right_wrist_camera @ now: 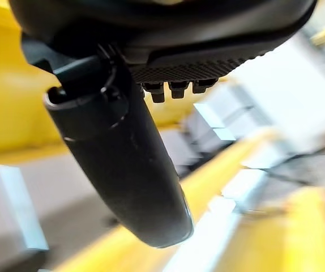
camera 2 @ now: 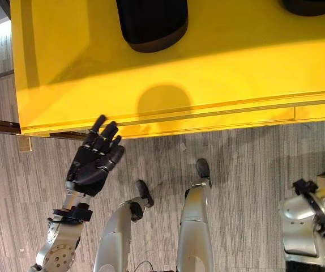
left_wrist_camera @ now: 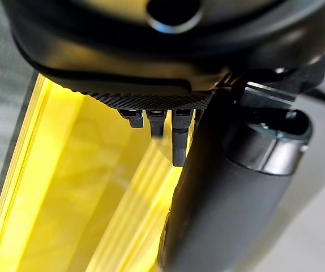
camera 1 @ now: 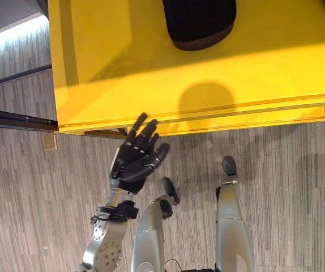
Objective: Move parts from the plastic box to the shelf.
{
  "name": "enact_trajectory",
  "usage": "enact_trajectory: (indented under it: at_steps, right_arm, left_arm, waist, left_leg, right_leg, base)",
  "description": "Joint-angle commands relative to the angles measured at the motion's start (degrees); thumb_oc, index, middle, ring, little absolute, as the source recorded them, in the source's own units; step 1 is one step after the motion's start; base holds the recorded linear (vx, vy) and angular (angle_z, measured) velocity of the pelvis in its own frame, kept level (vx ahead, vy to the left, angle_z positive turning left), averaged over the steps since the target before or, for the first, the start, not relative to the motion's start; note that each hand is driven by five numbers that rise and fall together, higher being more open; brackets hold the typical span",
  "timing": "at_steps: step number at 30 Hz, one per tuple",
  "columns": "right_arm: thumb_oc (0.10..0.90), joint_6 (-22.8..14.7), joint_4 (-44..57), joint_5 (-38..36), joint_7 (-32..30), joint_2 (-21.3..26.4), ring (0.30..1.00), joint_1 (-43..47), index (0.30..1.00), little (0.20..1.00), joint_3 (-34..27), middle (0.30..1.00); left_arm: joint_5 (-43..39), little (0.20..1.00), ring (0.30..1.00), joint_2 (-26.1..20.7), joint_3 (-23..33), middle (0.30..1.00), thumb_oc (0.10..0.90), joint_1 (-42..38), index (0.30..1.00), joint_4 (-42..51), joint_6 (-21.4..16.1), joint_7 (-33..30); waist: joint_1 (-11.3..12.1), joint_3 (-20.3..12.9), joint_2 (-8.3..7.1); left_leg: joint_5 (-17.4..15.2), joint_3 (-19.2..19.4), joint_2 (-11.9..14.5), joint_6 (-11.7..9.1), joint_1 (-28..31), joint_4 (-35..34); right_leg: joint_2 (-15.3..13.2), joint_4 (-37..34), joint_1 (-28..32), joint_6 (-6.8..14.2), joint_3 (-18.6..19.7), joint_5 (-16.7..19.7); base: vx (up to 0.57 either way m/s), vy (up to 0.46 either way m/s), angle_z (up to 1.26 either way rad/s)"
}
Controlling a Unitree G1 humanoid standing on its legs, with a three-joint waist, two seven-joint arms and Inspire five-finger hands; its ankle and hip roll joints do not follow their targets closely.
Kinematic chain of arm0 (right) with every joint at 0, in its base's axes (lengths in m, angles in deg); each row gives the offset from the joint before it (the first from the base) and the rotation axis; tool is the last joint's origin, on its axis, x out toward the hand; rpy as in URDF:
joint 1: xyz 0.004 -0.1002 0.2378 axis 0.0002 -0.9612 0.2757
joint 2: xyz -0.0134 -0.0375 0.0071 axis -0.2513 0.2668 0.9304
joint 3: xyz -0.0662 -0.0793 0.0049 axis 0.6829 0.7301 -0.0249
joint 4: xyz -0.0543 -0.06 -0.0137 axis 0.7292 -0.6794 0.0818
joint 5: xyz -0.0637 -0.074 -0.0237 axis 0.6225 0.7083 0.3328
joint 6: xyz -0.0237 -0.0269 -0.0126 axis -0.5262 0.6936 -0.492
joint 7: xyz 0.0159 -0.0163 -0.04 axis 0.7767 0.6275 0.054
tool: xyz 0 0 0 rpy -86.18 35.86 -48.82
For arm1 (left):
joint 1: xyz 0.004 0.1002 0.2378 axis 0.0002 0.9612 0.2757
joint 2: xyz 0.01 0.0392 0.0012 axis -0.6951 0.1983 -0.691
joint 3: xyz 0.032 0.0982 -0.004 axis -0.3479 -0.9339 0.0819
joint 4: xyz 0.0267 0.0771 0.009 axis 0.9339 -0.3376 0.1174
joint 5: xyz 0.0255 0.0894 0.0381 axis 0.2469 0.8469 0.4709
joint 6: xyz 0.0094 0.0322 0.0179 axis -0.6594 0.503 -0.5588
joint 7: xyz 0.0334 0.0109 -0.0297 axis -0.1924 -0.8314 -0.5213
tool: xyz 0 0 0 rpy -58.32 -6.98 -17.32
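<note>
Reaching with my left hand (camera 1: 133, 161), fingers spread and empty, at the yellow tabletop (camera 1: 106, 68) edge; I should draw it back toward my body. My right hand is open and empty.

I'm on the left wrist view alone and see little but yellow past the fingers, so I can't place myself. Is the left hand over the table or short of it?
Observer: Short of it. The left hand is over the floor, its fingertips just reaching the near edge of the yellow table.
Operator: Is there anything on the table to reach for?
Observer: A dark rounded thing lies at the far side, well beyond the hand. I cannot tell what it is.
Operator: Is the hand carrying anything?
Observer: No, its fingers are straight and hold nothing.
</note>
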Motion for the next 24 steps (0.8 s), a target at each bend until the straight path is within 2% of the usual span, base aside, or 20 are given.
enact_trajectory:
  at_steps: [1, 3, 4, 7, 9, 10, 11, 12, 13, 14, 15, 16, 17, 18, 19, 21, 22, 24]
  right_arm:
    - [0.900, -8.5, 5.6, -4.8, -18.7, 3.0, 1.000, 2.8, 1.000, 1.000, -3.9, 1.000]
    - [0.900, -11.8, 0.9, -10.6, -16.5, 0.7, 1.000, 2.9, 1.000, 1.000, -3.4, 1.000]
    - [0.900, -12.1, -0.2, -11.4, -16.2, 0.3, 1.000, 3.1, 1.000, 1.000, -3.2, 1.000]
    - [0.900, -12.2, -10.4, -17.5, -11.2, -2.2, 1.000, 3.8, 1.000, 1.000, -1.4, 1.000]
    - [0.900, -9.5, -16.7, -21.5, -6.3, -2.4, 1.000, 4.5, 1.000, 1.000, 0.6, 1.000]
    - [0.900, -10.0, -23.8, -24.3, -2.1, -2.5, 1.000, 5.4, 1.000, 1.000, 2.6, 1.000]
    - [0.900, -10.6, -26.5, -24.5, -1.3, -2.6, 1.000, 5.3, 1.000, 1.000, 3.3, 1.000]
    - [0.900, -10.6, -26.5, -24.5, -1.3, -2.6, 1.000, 5.3, 1.000, 1.000, 3.3, 1.000]
    - [0.900, -11.5, -33.5, -25.2, 2.4, -2.6, 1.000, 6.0, 1.000, 1.000, 5.6, 1.000]
    - [0.900, -9.3, -40.8, -23.4, 10.3, -1.9, 1.000, 6.5, 1.000, 1.000, 8.9, 1.000]
    - [0.900, -9.2, -44.4, -22.1, 16.9, -0.9, 1.000, 7.0, 1.000, 1.000, 11.8, 1.000]
    - [0.900, -8.5, -45.7, -21.3, 19.6, -0.4, 1.000, 7.5, 1.000, 1.000, 13.3, 1.000]
    - [0.900, -6.6, -48.0, -17.1, 26.0, 0.0, 1.000, 8.4, 1.000, 1.000, 17.0, 1.000]
    - [0.900, -4.5, -52.2, -16.6, 36.4, 0.9, 1.000, 9.5, 1.000, 1.000, 22.7, 1.000]
    - [0.900, -8.0, -57.1, -17.6, 45.1, 0.2, 1.000, 10.4, 1.000, 1.000, 27.1, 1.000]
    - [0.900, -5.7, -60.7, -22.4, 53.5, -0.1, 1.000, 11.1, 1.000, 1.000, 31.4, 1.000]
    - [0.900, -5.4, -62.8, -23.2, 56.2, -0.3, 1.000, 11.3, 1.000, 1.000, 31.7, 1.000]
    - [0.900, -2.2, -68.9, -22.4, 67.3, -1.3, 1.000, 12.0, 1.000, 1.000, 32.0, 1.000]
  left_arm:
    - [0.2, 1.000, 1.000, -0.7, 6.2, 1.000, 0.900, -1.7, 1.000, 5.0, -9.4, -5.7]
    - [1.4, 1.000, 1.000, 0.2, 7.5, 1.000, 0.900, -2.0, 1.000, 2.2, -10.7, -8.0]
    - [2.1, 1.000, 1.000, 0.3, 7.7, 1.000, 0.900, -2.1, 1.000, 1.5, -10.7, -8.9]
    - [5.1, 1.000, 1.000, 2.2, 8.8, 1.000, 0.900, -3.1, 1.000, -5.9, -9.0, -15.5]
    - [8.3, 1.000, 1.000, 2.6, 9.0, 1.000, 0.900, -3.9, 1.000, -10.8, -8.3, -18.6]
    - [10.9, 1.000, 1.000, 3.2, 9.5, 1.000, 0.900, -4.5, 1.000, -17.0, -8.2, -20.2]
    - [11.1, 1.000, 1.000, 3.1, 9.6, 1.000, 0.900, -4.5, 1.000, -19.3, -8.5, -19.9]
    - [11.1, 1.000, 1.000, 3.1, 9.6, 1.000, 0.900, -4.5, 1.000, -19.3, -8.5, -19.9]
    - [14.2, 1.000, 1.000, 2.7, 10.0, 1.000, 0.900, -5.7, 1.000, -25.0, -8.2, -20.7]
    - [16.1, 1.000, 1.000, 1.9, 9.6, 1.000, 0.900, -6.7, 1.000, -31.9, -6.2, -21.0]
    - [17.2, 1.000, 1.000, 1.4, 9.3, 1.000, 0.900, -7.1, 1.000, -35.4, -5.1, -20.6]
    - [17.7, 1.000, 1.000, 1.0, 9.2, 1.000, 0.900, -7.2, 1.000, -36.8, -4.7, -20.5]
    - [19.9, 1.000, 1.000, 0.4, 9.1, 1.000, 0.900, -7.6, 1.000, -40.4, -2.4, -19.6]
    - [21.8, 1.000, 1.000, -0.4, 8.2, 1.000, 0.900, -7.8, 1.000, -45.0, -0.8, -19.3]
    - [23.1, 1.000, 1.000, -1.2, 7.4, 1.000, 0.900, -8.4, 1.000, -49.6, 1.3, -19.2]
    - [23.2, 1.000, 1.000, -1.8, 6.7, 1.000, 0.900, -8.6, 1.000, -55.1, 3.0, -18.1]
    - [23.1, 1.000, 1.000, -1.8, 6.4, 1.000, 0.900, -8.8, 1.000, -57.0, 2.8, -17.2]
    - [23.6, 1.000, 1.000, -1.6, 5.6, 1.000, 0.900, -9.5, 1.000, -62.2, 4.4, -13.5]
  waist:
    - [-0.6, -0.2, -1.98]
    - [-0.3, -0.2, -2.53]
    - [-0.2, -0.2, -2.65]
    - [0.8, -0.2, -3.35]
    - [1.2, -0.2, -3.53]
    - [1.8, -0.2, -3.57]
    - [1.9, -0.2, -3.61]
    - [1.9, -0.2, -3.61]
    - [2.2, -0.2, -3.71]
    - [2.6, -0.2, -3.66]
    - [2.8, -0.2, -3.65]
    - [2.9, -0.2, -3.67]
    - [3.1, -0.2, -3.77]
    - [3.6, -0.2, -4.11]
    - [4.3, -0.2, -4.50]
    - [4.9, -0.2, -4.93]
    - [5.0, -0.2, -4.94]
    - [5.2, -0.2, -4.74]
  left_leg:
    - [-2.6, -5.1, -0.6, -0.1, 2.7, -0.4]
    - [-2.7, -5.4, -0.6, -0.1, 2.3, 0.0]
    - [-2.7, -5.5, -0.5, -0.1, 2.3, 0.0]
    - [-2.5, -6.2, -0.4, 0.0, 2.1, -0.1]
    - [-2.1, -6.4, -0.3, 0.0, 2.2, -0.5]
    - [-1.8, -6.6, -0.2, 0.1, 2.2, -0.8]
    - [-3.2, -7.1, -0.1, -0.3, 3.3, -0.5]
    - [-3.2, -7.1, -0.1, -0.3, 3.3, -0.5]
    - [-2.7, -7.3, 0.1, -0.3, 3.5, -1.1]
    - [-2.0, -7.6, 0.1, -0.4, 3.7, -1.9]
    - [-1.6, -7.6, 0.2, -0.4, 3.8, -2.3]
    - [-1.4, -7.6, 0.2, -0.4, 3.9, -2.5]
    - [-1.0, -7.5, 0.4, -0.4, 4.0, -3.0]
    - [-0.5, -7.8, 0.5, -0.5, 4.0, -3.4]
    - [0.0, -8.0, 1.1, -0.5, 3.7, -3.5]
    - [0.1, -8.5, 1.2, -0.2, 3.4, -3.0]
    - [0.1, -8.6, 1.3, -0.2, 3.5, -3.0]
    - [0.4, -8.5, 1.6, -0.1, 3.9, -3.3]
  right_leg:
    - [-0.1, 5.1, 4.1, -4.9, -5.7, -5.7]
    - [0.0, 5.1, 4.2, -4.9, -6.0, -5.7]
    - [0.1, 5.1, 4.2, -4.9, -6.1, -5.7]
    - [0.1, 4.9, 4.5, -4.9, -7.0, -5.7]
    - [0.1, 4.6, 4.8, -5.0, -7.4, -5.6]
    - [0.1, 4.4, 4.9, -5.1, -7.8, -5.4]
    - [0.1, 4.7, 6.1, -4.8, -7.8, -6.9]
    - [0.1, 4.7, 6.1, -4.8, -7.8, -6.9]
    - [0.1, 4.5, 6.2, -4.9, -8.1, -6.8]
    - [0.0, 4.3, 6.5, -4.9, -8.5, -6.7]
    - [0.0, 4.0, 6.5, -4.9, -8.8, -6.5]
    - [0.0, 3.8, 6.6, -4.9, -8.9, -6.5]
    - [0.1, 3.4, 6.7, -5.0, -9.1, -6.3]
    - [0.1, 2.8, 7.0, -5.2, -9.6, -6.0]
    - [0.2, 2.8, 6.9, -5.3, -10.0, -5.7]
    - [0.3, 3.3, 6.9, -5.6, -10.3, -6.1]
    - [0.3, 3.4, 6.9, -5.7, -10.4, -6.2]
    - [0.3, 3.6, 7.2, -5.9, -10.6, -6.2]
  base:
    - [0.00, -0.055, 0.03]
    - [0.00, -0.082, 0.02]
    - [-0.01, -0.100, 0.03]
    - [-0.01, -0.102, 0.08]
    - [0.00, -0.084, 0.16]
    - [0.08, -0.074, 0.08]
    - [0.08, -0.048, 0.02]
    - [0.08, -0.039, 0.03]
    - [0.01, -0.051, 0.07]
    - [0.00, -0.057, 0.07]
    - [-0.01, -0.029, 0.05]
    - [0.00, 0.000, 0.00]
    - [-0.03, -0.062, 0.01]
    - [-0.04, -0.129, -0.01]
    - [-0.04, -0.152, -0.04]
    - [-0.01, -0.098, 0.01]
    - [0.00, -0.029, 0.08]
    - [0.00, -0.004, 0.02]
